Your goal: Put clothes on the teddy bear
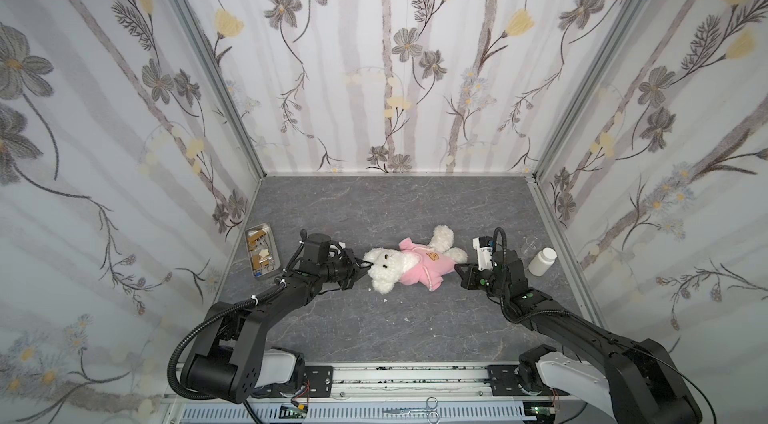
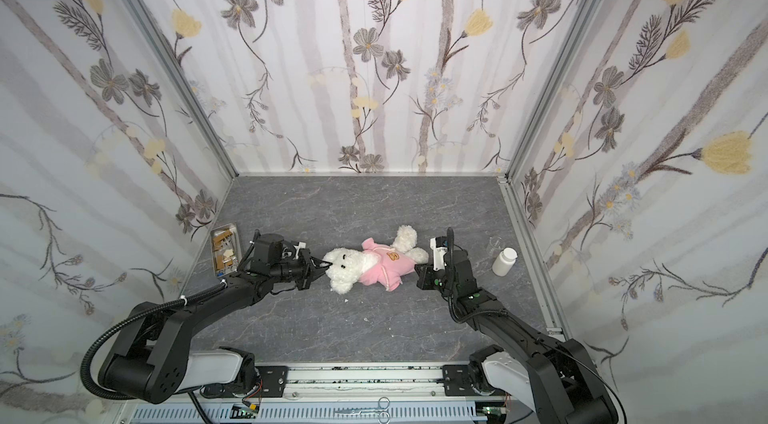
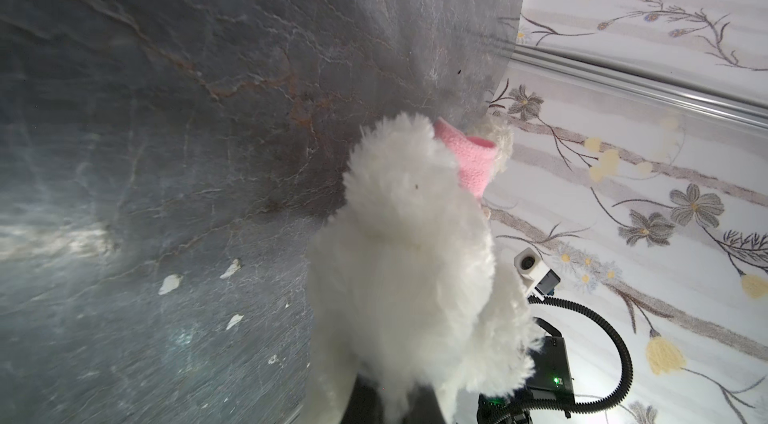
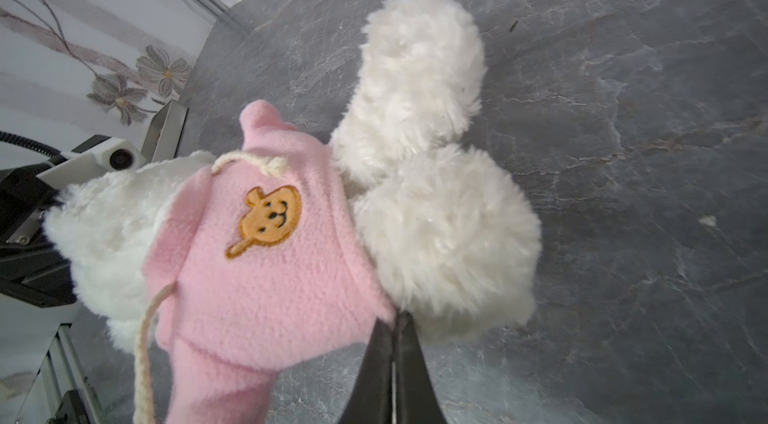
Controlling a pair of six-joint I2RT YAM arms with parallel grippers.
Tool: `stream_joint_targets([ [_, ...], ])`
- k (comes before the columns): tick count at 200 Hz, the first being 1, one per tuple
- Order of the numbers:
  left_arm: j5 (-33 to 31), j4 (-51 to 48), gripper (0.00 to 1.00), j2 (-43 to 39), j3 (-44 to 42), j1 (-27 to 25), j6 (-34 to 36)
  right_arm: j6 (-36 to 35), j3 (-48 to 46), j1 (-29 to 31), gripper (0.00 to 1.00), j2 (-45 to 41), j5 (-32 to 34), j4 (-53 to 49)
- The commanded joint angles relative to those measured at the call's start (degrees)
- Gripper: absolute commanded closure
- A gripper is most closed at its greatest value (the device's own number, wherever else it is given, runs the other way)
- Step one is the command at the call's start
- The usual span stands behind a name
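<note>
The white fluffy teddy bear [image 1: 384, 266] [image 2: 343, 266] lies on its back on the grey table, head to the left and legs to the right. A pink hoodie [image 1: 424, 268] [image 4: 266, 276] with an orange bear patch covers its torso. My left gripper [image 1: 365, 264] [image 3: 399, 401] is shut on the fur at the side of the bear's head [image 3: 399, 234]. My right gripper [image 1: 456, 266] [image 4: 397, 316] is shut, its tips pinching the hoodie's lower hem beside a white leg [image 4: 449, 234].
A metal tray [image 1: 262, 251] of small parts sits by the left wall. A white bottle [image 1: 541, 261] and a clear glass [image 1: 530, 245] stand by the right wall, behind my right arm. Scissors [image 1: 415, 409] lie on the front rail. White crumbs [image 1: 385, 300] dot the table.
</note>
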Motion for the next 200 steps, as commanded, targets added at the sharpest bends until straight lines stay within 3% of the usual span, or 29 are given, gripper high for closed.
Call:
stream_joint_targets([
  [1,-1.2,2.5,1.00,0.7,1.6,-0.4,-2.4,-6.8,4.2,3.2,1.00,1.3,7.0,-0.1],
  [30,0.3,2.4,1.00,2.4,1.7,-0.9,-2.0,-8.4,10.4,4.5,1.00,5.8,17.0,-8.8],
  [62,-1.2,-2.5,1.00,3.0,2.9,-0.4,3.3,-6.9,10.8,3.4,1.00,6.9,19.7,-10.9],
  [110,-3.0,-8.0,1.00,3.8,4.1,1.0,10.3,-5.1,8.2,-1.9,1.00,6.0,15.7,-9.9],
  [127,-2.5,-8.1,1.00,4.8,5.4,0.2,13.6,-6.3,7.6,-1.9,1.00,6.1,10.1,-7.3],
  [141,-2.0,-7.9,1.00,5.4,6.7,-0.8,16.1,-6.9,6.3,-1.9,0.91,4.4,6.2,-5.1],
  [163,-3.1,-7.7,1.00,4.3,10.2,-3.2,23.3,-9.6,6.4,-2.5,0.65,1.0,1.0,-5.5],
  [200,-4.9,-7.3,1.00,3.6,16.7,-6.5,34.9,-9.3,8.7,-3.7,0.53,-7.1,1.8,-7.3],
])
